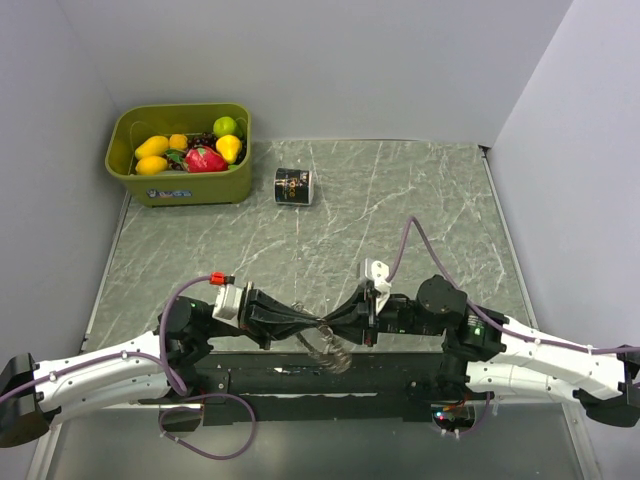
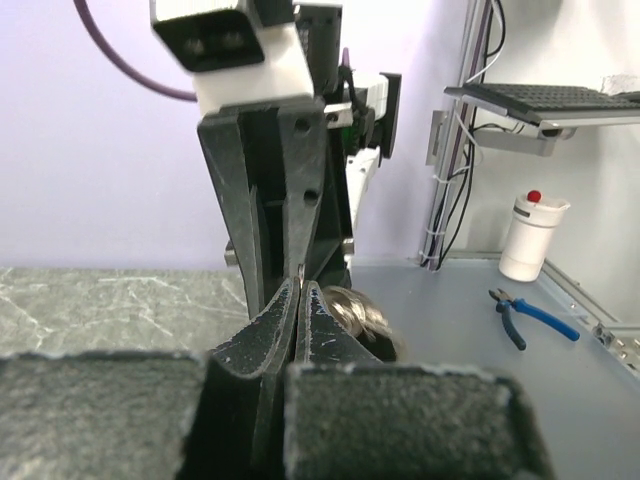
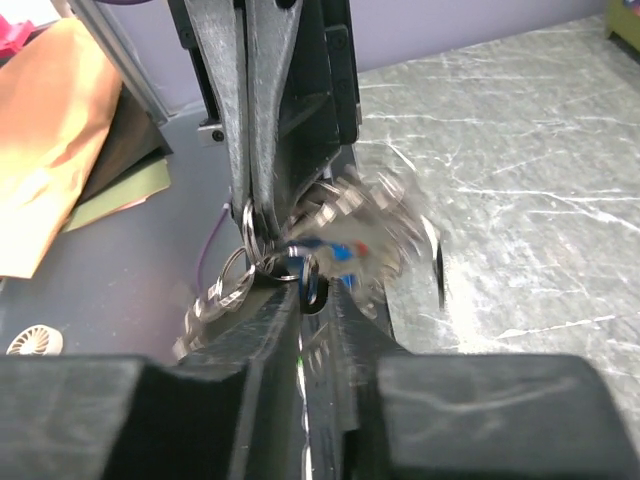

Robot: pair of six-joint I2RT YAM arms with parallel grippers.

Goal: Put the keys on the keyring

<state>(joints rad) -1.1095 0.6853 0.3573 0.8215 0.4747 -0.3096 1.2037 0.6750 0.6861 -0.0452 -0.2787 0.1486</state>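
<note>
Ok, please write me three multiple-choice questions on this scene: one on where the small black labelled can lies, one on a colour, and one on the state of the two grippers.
1. Where is the small black labelled can?
A. Inside the green plastic bin
B. On the grey marbled table, just right of the bin
C. On top of an arm

2. What colour is the bin holding the toy fruit?
A. Red
B. White
C. Green

3. How do the left gripper and the right gripper stand?
A. Both shut, tips meeting where the round metal keyring, fringed with silver keys, hangs
B. Both wide open
C. Far apart, at opposite table edges

Answers:
1 B, the top view shows the can on the table beside the bin.
2 C, its walls are green.
3 A, both wrist views show closed fingers tip to tip.
</note>
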